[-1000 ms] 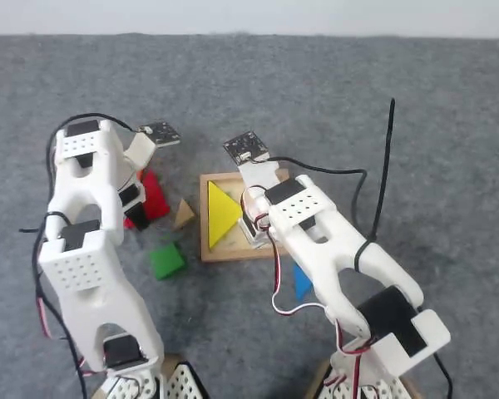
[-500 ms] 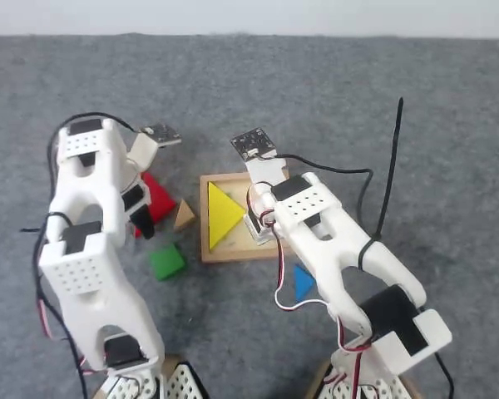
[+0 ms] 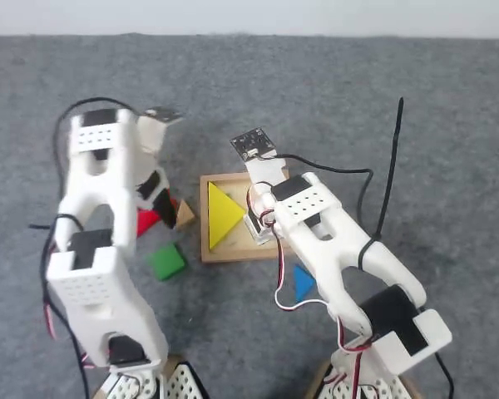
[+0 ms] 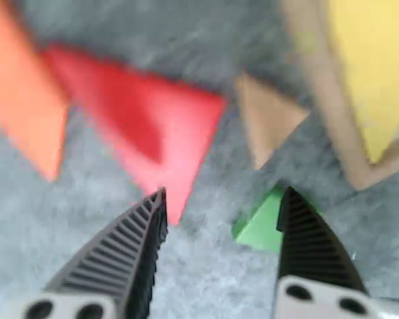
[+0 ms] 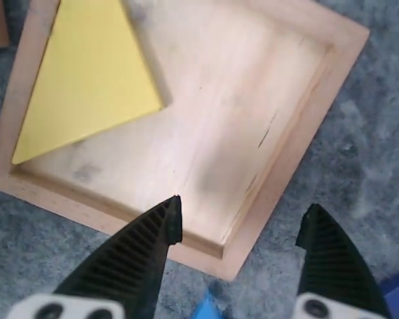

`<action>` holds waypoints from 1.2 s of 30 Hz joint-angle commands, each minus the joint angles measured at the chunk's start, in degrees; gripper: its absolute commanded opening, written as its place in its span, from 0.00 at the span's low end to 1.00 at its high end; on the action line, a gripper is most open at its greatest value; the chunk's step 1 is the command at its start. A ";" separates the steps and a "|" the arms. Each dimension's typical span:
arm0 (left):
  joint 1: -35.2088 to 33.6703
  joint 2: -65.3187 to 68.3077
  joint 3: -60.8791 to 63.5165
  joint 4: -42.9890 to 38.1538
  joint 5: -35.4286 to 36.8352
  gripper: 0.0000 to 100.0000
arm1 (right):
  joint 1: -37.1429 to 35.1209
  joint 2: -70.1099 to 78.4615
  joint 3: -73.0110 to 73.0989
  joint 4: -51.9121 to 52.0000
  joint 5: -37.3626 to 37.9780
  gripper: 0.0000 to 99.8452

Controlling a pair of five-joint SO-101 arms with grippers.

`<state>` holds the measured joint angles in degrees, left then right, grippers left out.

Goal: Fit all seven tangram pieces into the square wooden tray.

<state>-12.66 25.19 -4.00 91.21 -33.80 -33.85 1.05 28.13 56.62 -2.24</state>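
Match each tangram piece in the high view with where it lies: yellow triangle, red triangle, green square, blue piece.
Pieces:
1. yellow triangle
2. red triangle
3. green square
4. blue piece

Places:
A. partly under the left arm
B. beside the right arm, partly hidden
C. inside the wooden tray
D. in the open, between the left arm and the wooden tray

Pairs: 1-C, 2-A, 3-D, 4-B

High view overhead; wrist views close, downward, tray (image 5: pixel 288 153) in both.

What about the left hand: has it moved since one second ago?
Yes. The left hand shifted toward the wooden tray, closer to the tan triangle.
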 commanded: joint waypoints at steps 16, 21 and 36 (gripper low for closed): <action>1.05 0.44 -0.66 -23.30 -21.45 0.26 | 0.40 -4.70 -1.58 1.10 2.73 0.19; 1.49 3.16 -2.07 -26.81 -2.29 0.17 | 0.75 -4.62 -2.90 2.59 2.64 0.04; 1.93 3.69 -1.71 -17.32 11.52 0.02 | 0.75 -4.62 -2.99 2.51 2.29 0.05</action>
<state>-10.99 29.32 -3.65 72.66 -22.55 -33.85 1.05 28.13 58.37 -0.40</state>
